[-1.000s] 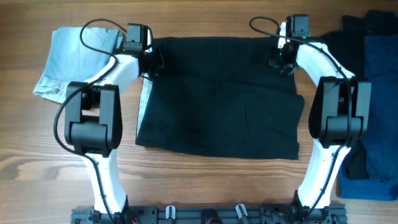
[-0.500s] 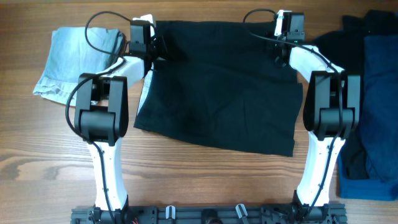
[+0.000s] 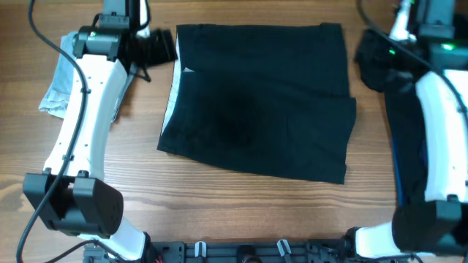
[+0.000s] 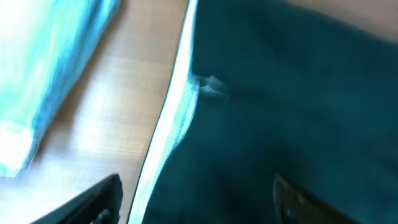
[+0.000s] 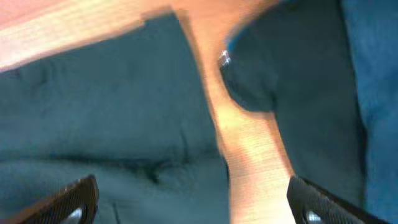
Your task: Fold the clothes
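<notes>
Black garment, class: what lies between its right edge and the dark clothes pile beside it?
A bare strip of wooden table, nothing else. The right wrist view shows it between the black garment and the dark clothes pile.

The wooden surface [image 3: 241,208] was a warm light brown, its grain running left to right, with darker swirling figure near the front left corner. Along its front edge lay a black rail [image 3: 219,253] carrying a few small silver clips [image 3: 281,247]. Both wrist views caught only blurred strips of the bare wood, paler in the left view and more orange in the right.
</notes>
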